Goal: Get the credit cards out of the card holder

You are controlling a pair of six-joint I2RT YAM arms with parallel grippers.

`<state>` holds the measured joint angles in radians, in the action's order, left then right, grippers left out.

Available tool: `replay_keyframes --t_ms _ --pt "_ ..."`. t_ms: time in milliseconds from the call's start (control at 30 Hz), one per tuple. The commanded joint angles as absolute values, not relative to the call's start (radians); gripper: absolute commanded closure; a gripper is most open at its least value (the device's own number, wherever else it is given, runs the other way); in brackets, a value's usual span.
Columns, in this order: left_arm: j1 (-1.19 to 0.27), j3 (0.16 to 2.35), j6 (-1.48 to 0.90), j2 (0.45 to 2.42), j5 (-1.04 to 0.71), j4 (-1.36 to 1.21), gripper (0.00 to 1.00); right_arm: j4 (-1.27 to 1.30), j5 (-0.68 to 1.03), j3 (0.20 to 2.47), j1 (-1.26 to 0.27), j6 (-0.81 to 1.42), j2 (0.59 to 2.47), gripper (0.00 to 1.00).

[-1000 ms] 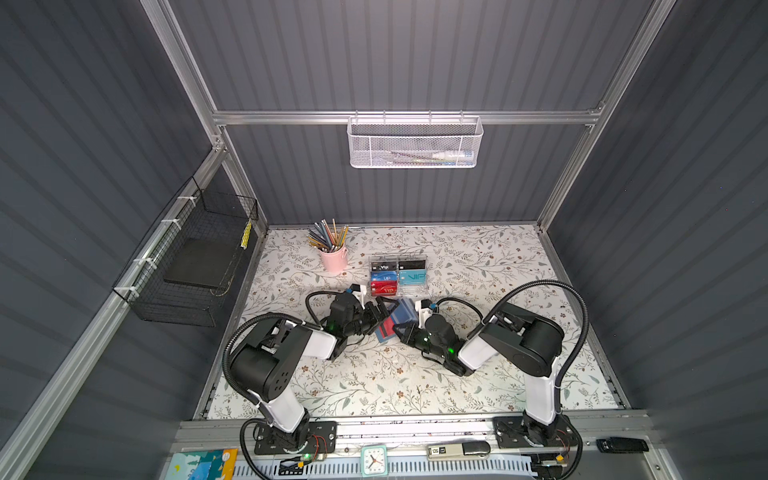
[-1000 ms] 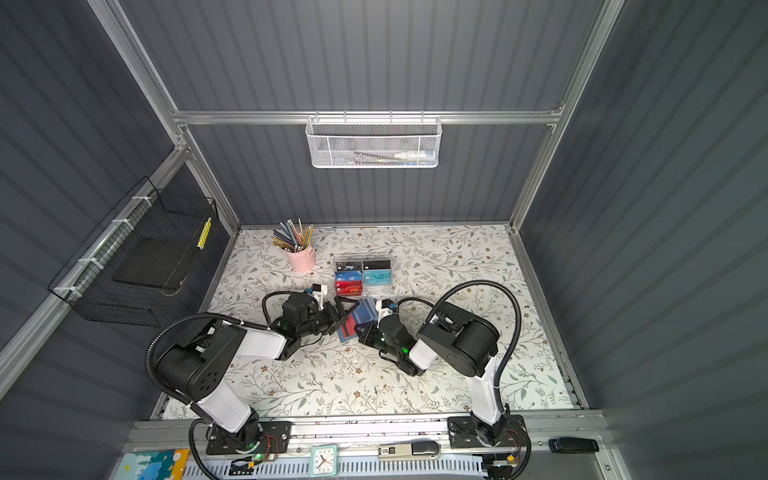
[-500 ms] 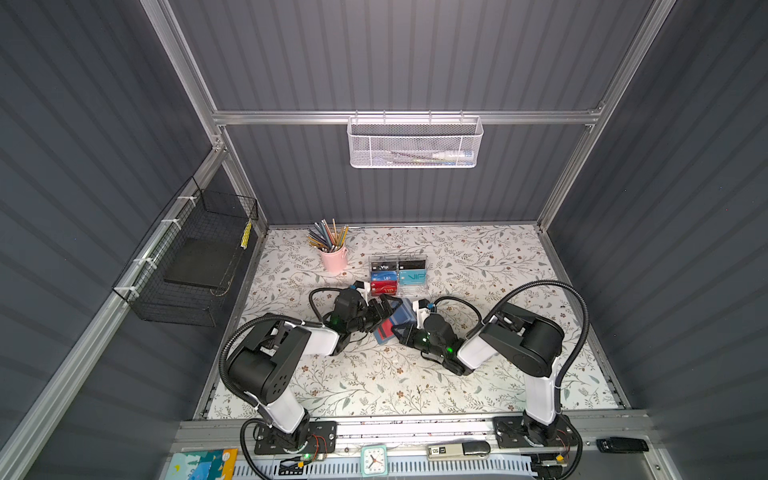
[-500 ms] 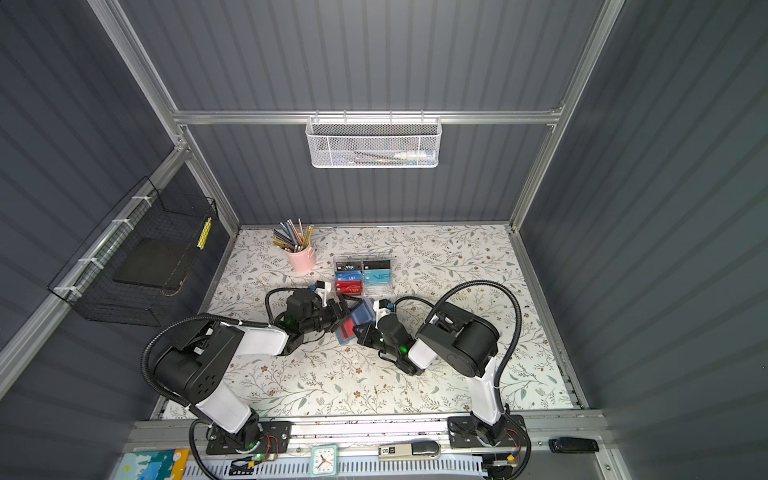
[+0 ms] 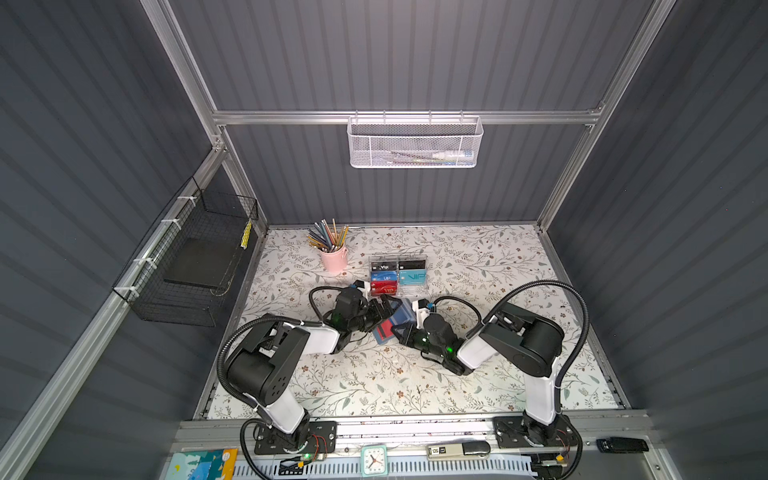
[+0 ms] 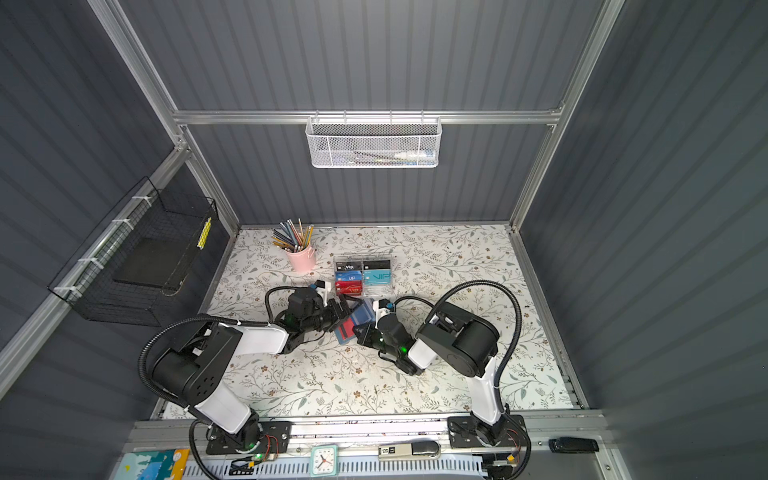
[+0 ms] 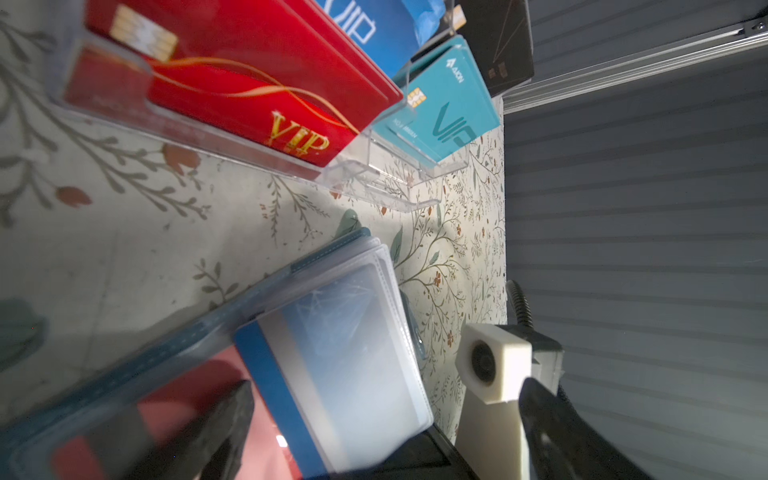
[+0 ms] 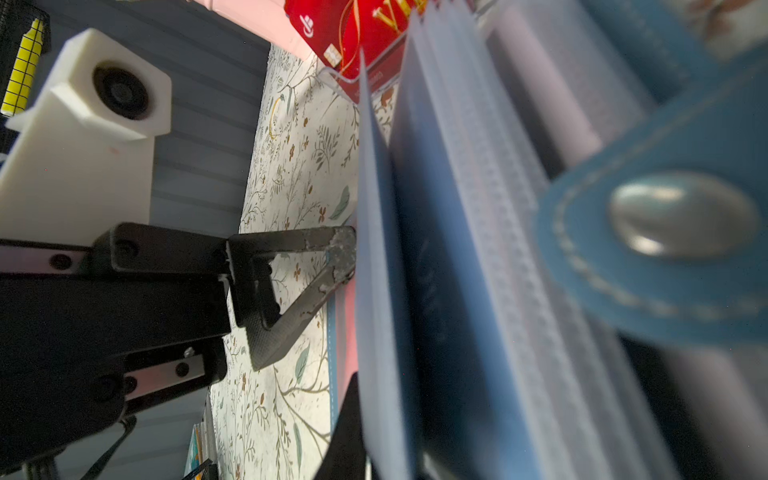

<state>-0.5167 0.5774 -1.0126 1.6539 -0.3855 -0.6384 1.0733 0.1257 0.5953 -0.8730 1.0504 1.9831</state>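
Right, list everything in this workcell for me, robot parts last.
card holder: one, blue-grey, lying open mid-table between the arms
credit cards: at least two, one blue and one reddish, in the holder's clear sleeves
card rack: one, clear, behind the holder, with black, blue, red and teal VIP cards
cup: one, pink, full of pencils, left of the rack
mesh basket: one, white, on the back rail
wire basket: one, black, on the left wall
clock: one, pale teal, on the front ledge
table: one, floral white
left end effector: one, black, open, at the holder's reddish card
right end effector: one, black, shut on the holder's sleeves
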Motion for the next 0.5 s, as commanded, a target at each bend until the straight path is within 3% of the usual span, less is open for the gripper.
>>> replay_keyframes --t_ms 0,467 --pt "-0.524 0.583 -1.002 1.682 -0.382 -0.587 0.0 1.025 0.146 0.594 -0.882 1.031 2.011 0.94" --pt "-0.544 0.636 -1.026 1.726 -0.382 -0.618 0.0 1.023 0.15 0.601 -0.882 1.029 2.025 0.95"
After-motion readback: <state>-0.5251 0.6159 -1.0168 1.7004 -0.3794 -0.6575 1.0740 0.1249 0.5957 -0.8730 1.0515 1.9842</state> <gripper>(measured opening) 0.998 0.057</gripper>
